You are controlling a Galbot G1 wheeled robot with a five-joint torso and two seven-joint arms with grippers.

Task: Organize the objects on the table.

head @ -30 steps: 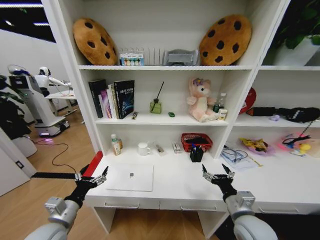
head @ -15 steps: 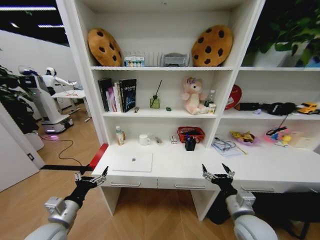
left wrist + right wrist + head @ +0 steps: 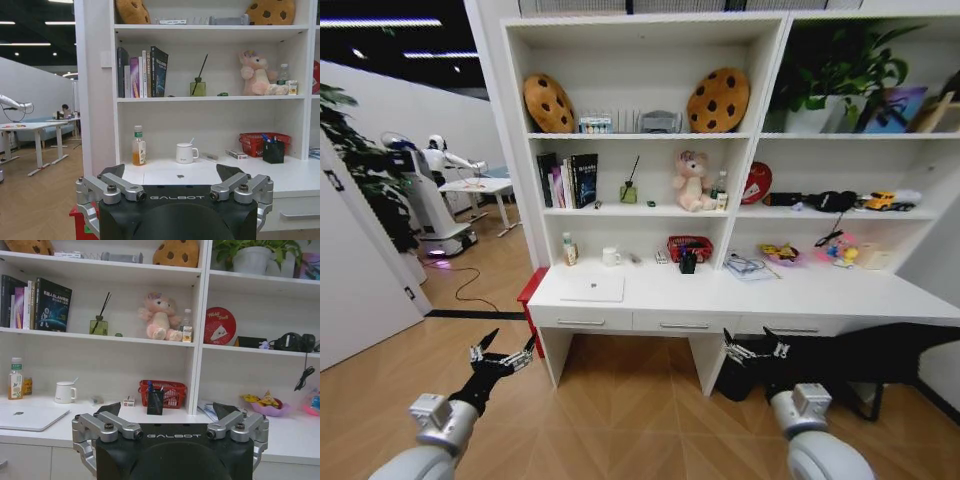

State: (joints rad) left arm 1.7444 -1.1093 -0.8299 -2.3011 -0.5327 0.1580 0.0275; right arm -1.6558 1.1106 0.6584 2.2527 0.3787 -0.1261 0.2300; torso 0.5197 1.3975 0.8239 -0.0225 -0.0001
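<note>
Both my grippers, left (image 3: 501,352) and right (image 3: 757,344), jaws spread | GALBOT lettering | flat silver laptop (image 3: 592,288) on white desk (image 3: 800,296)

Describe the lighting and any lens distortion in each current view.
Head view: wide-angle bending, the shelf unit uprights lean and splay, ceiling light strips glow at upper left, floor evenly lit. Left wrist view: straighter lines, soft even light on the white table, dark ceiling with bright spots at the side. Right wrist view: even indoor light, mild shadows under shelves, laptop lid without glare.
</note>
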